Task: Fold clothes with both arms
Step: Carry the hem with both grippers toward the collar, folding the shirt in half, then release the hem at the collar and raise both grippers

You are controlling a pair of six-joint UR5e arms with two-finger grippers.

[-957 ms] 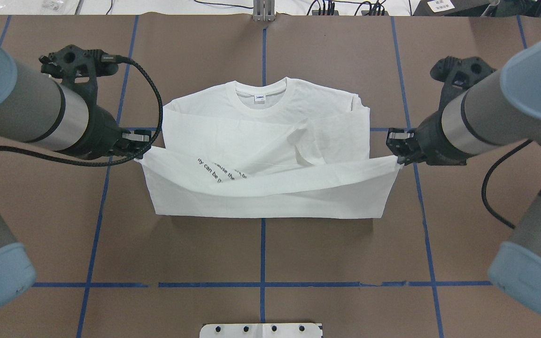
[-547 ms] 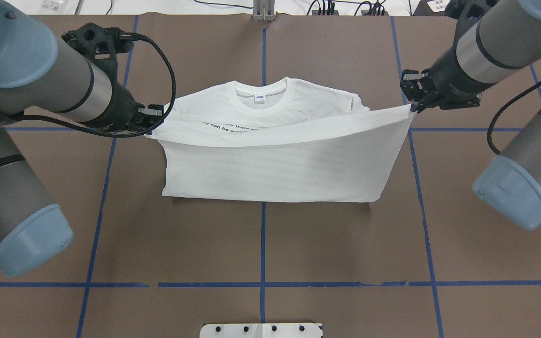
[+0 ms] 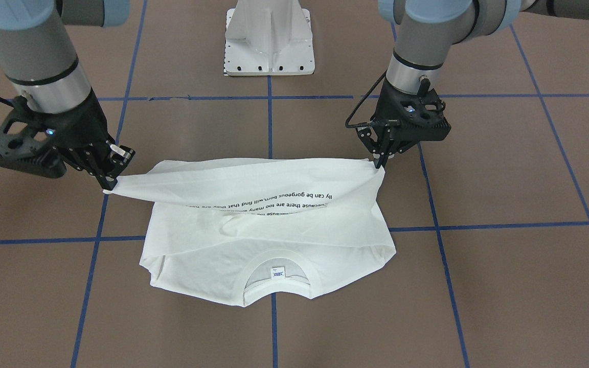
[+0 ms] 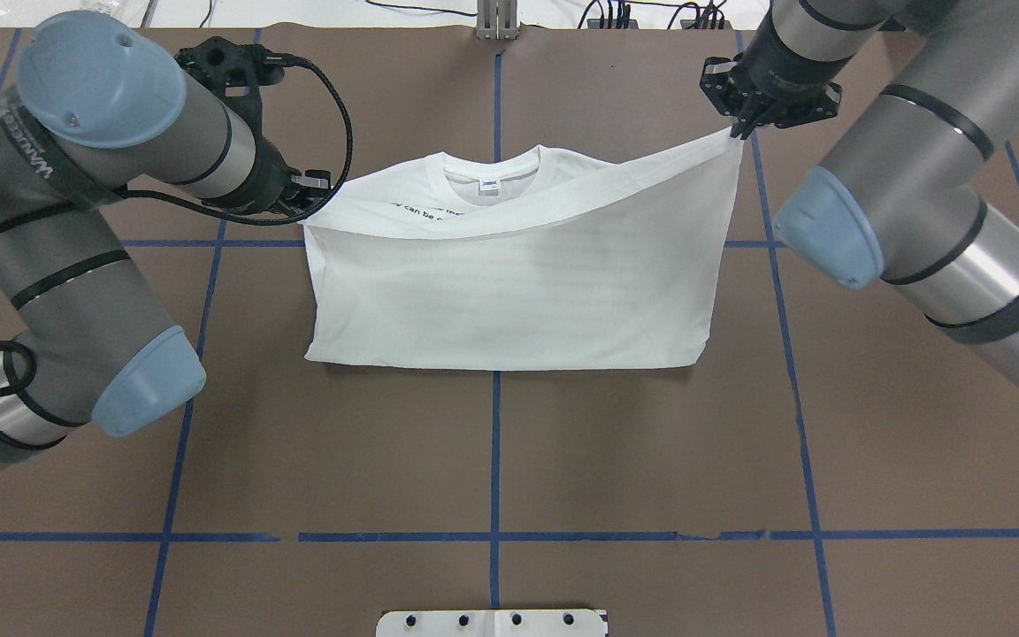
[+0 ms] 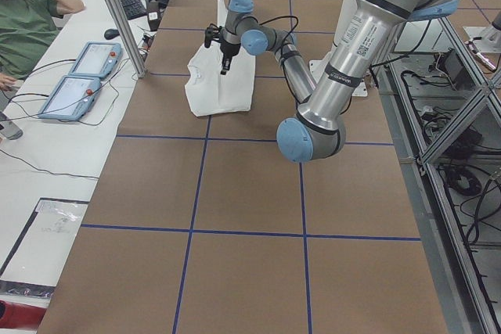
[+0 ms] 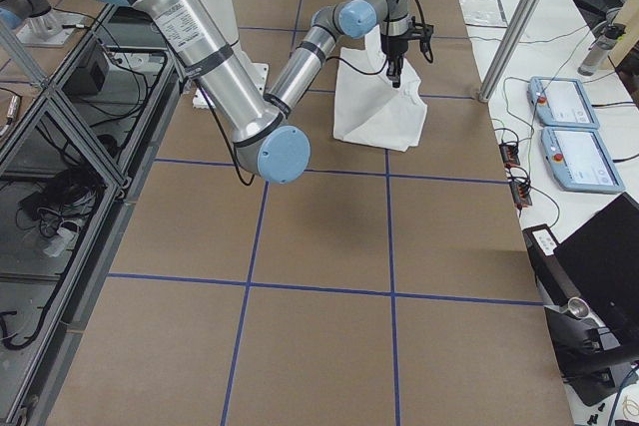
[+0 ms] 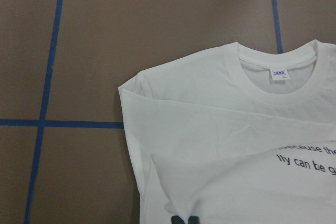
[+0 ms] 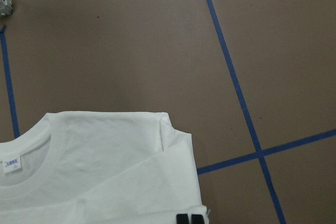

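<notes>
Both the left gripper and the right gripper are clamped on a hem corner of the shirt. The shirt lies on the table, with its hem raised and stretched over the collar end. The bottom-to-top fold is judged to be in hand. Next, the hem should be levelled, since the right corner is carried farther out, then lowered onto the shoulders and released.

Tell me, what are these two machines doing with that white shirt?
A robot is folding the shirt on the brown table. Its left claw and right claw each pinch one corner of the bottom edge, holding it lifted above the shirt's body, close to the collar, which lies flat. The fold is not yet laid down.
</notes>
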